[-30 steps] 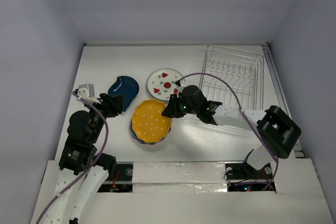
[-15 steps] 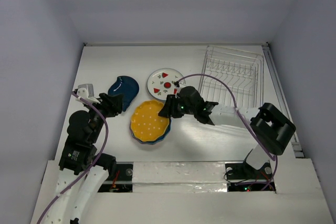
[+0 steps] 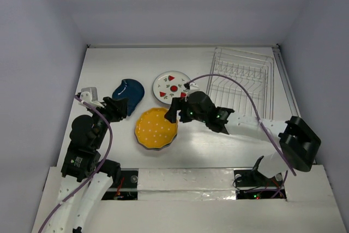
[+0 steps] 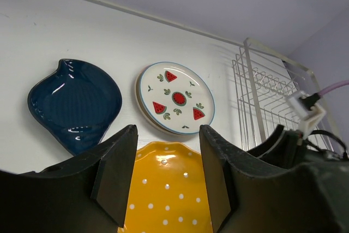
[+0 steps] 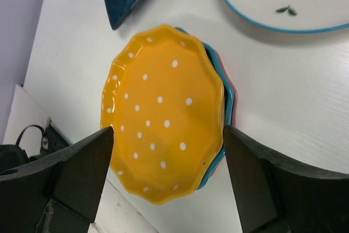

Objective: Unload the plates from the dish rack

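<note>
The yellow-orange dotted plate point(image 3: 156, 128) point(image 5: 163, 115) lies on top of a bright blue plate point(image 5: 225, 114) and a pink plate point(image 5: 234, 100). My right gripper point(image 3: 173, 114) point(image 5: 166, 181) hovers over this stack, open, its fingers point(image 5: 82, 173) well apart on either side. The dark blue plate point(image 3: 128, 92) point(image 4: 73, 102) and the white plate with red wedges point(image 3: 172, 87) point(image 4: 175, 97) lie flat on the table. The silver dish rack point(image 3: 242, 77) point(image 4: 267, 102) stands at the back right with no plates in it. My left gripper point(image 3: 117, 107) point(image 4: 166, 173) is open and holds nothing.
The table's front edge point(image 5: 32, 135) runs close below the stack. The right arm's forearm point(image 3: 245, 124) stretches across the table in front of the rack. A purple cable point(image 3: 234, 85) arcs over the rack's left side.
My right gripper has opened and let go of the yellow-orange plate, which now lies flat on the stack. The right arm's elbow swung right. The left arm has not moved.
</note>
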Robot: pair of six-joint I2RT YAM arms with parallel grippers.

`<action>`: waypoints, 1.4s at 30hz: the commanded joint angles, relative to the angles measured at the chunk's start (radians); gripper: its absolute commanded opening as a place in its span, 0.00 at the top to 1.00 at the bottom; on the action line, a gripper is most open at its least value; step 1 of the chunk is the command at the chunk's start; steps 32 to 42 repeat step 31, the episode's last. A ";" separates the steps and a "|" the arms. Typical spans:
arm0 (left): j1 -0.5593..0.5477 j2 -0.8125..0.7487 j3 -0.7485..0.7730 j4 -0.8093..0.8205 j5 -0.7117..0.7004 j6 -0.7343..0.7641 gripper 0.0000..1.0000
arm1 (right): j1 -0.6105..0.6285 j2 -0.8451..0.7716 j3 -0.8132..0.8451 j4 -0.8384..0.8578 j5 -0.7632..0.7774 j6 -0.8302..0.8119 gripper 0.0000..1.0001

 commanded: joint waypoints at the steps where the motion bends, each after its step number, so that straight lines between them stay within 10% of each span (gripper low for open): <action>1: 0.004 -0.001 0.004 0.046 0.009 -0.003 0.54 | 0.018 -0.080 0.041 -0.036 0.122 -0.038 0.15; 4: 0.004 0.001 0.004 0.046 0.006 -0.001 0.54 | 0.019 -0.146 0.038 -0.063 0.183 -0.055 0.45; 6: 0.004 -0.001 0.004 0.043 0.000 -0.001 0.54 | 0.028 -0.218 0.019 -0.067 0.241 -0.067 1.00; 13: 0.013 -0.045 0.010 0.050 -0.011 0.000 0.52 | 0.037 -0.658 -0.096 -0.110 0.488 -0.146 1.00; 16: 0.013 -0.093 0.005 0.070 -0.010 0.000 0.40 | 0.037 -0.889 -0.128 -0.153 0.611 -0.202 0.74; 17: 0.013 -0.110 0.005 0.075 -0.003 -0.001 0.36 | 0.037 -0.939 -0.134 -0.156 0.634 -0.231 0.56; 18: 0.013 -0.111 0.008 0.076 -0.002 -0.004 0.33 | 0.037 -0.987 -0.145 -0.161 0.677 -0.245 0.18; 20: 0.013 -0.098 0.033 0.078 0.016 -0.012 0.26 | 0.037 -1.089 -0.139 -0.202 0.735 -0.244 0.00; 25: 0.013 -0.053 0.131 0.096 0.053 -0.007 0.18 | 0.037 -1.200 -0.123 -0.299 0.942 -0.232 0.00; 42: 0.013 -0.025 0.127 0.124 0.052 0.010 0.17 | 0.037 -1.226 -0.177 -0.256 0.950 -0.255 0.00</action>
